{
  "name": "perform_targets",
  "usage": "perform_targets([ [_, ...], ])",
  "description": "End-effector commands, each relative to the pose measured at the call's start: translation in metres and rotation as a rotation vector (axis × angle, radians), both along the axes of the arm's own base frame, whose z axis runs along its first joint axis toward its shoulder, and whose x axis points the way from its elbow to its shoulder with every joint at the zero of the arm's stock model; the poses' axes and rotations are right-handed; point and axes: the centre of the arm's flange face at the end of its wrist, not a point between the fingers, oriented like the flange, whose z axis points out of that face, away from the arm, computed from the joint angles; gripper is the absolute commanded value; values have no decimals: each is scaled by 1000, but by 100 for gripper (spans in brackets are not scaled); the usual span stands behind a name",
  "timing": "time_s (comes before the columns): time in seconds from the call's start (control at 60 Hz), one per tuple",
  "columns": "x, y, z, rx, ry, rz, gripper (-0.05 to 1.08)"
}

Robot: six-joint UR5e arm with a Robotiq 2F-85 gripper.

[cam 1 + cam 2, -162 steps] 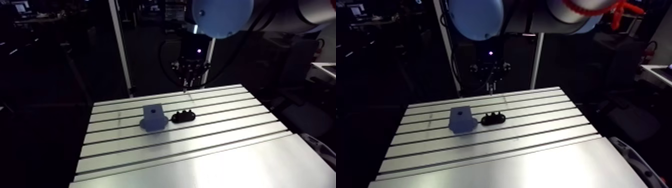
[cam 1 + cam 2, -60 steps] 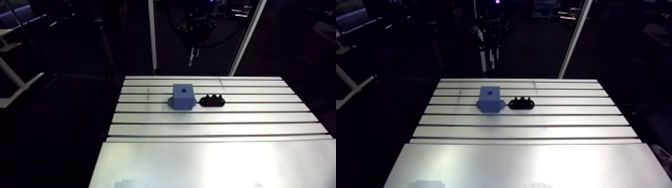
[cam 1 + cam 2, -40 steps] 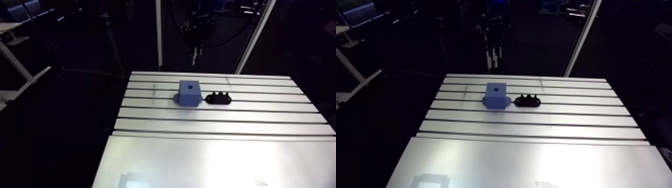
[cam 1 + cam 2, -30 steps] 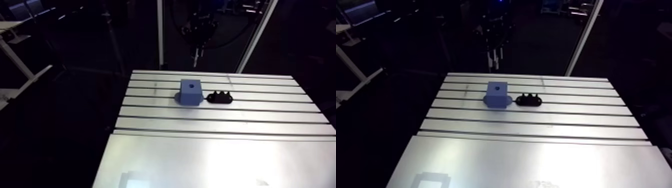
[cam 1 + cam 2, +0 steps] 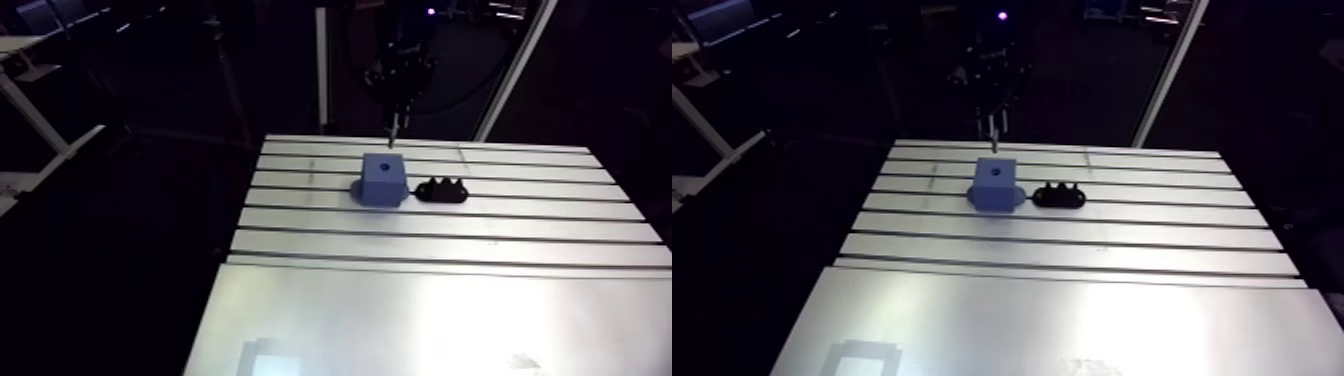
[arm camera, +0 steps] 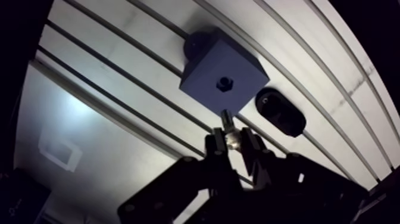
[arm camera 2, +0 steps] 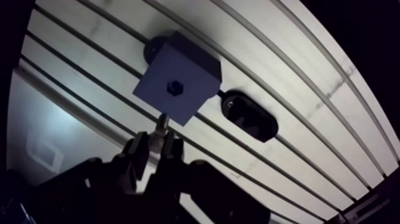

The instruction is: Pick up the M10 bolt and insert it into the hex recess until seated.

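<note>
In the arm view, the gripper [image 5: 395, 106] hangs above the far side of the block [image 5: 383, 180]. The bolt [image 5: 393, 128] points down from it, with its tip just over the block's far edge and, as far as we can see, not touching. The holder [image 5: 443, 190] lies just beside the block on the worktop [image 5: 420, 250].

In the wrist view, the gripper [image 6: 231, 138] is clamped on the bolt [image 6: 227, 118], whose free end points toward the block [image 6: 238, 59]. The recess [image 6: 224, 80] in the block's top is near the bolt's tip but not yet in line with it. We judge that we should first bring the bolt's axis exactly over the recess, keep it upright, and then go down slowly. A small turn may be needed to match the hex flats. Pushing while off centre could jam the bolt or shift the block.

We count one bolt, one block with one recess, one holder, and one gripper with two fingers.
</note>
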Motion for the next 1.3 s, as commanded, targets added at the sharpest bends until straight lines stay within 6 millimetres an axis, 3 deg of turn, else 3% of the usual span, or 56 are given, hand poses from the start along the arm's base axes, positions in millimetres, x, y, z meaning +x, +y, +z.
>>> perform_targets([
  [0.017, -3, 0, -14, 1, 14, 0, 108],
  [0.35, -2, 0, -28, 1, 4, 0, 108],
  [1.3, 4, -4, -40, -5, 36, 1, 108],
])
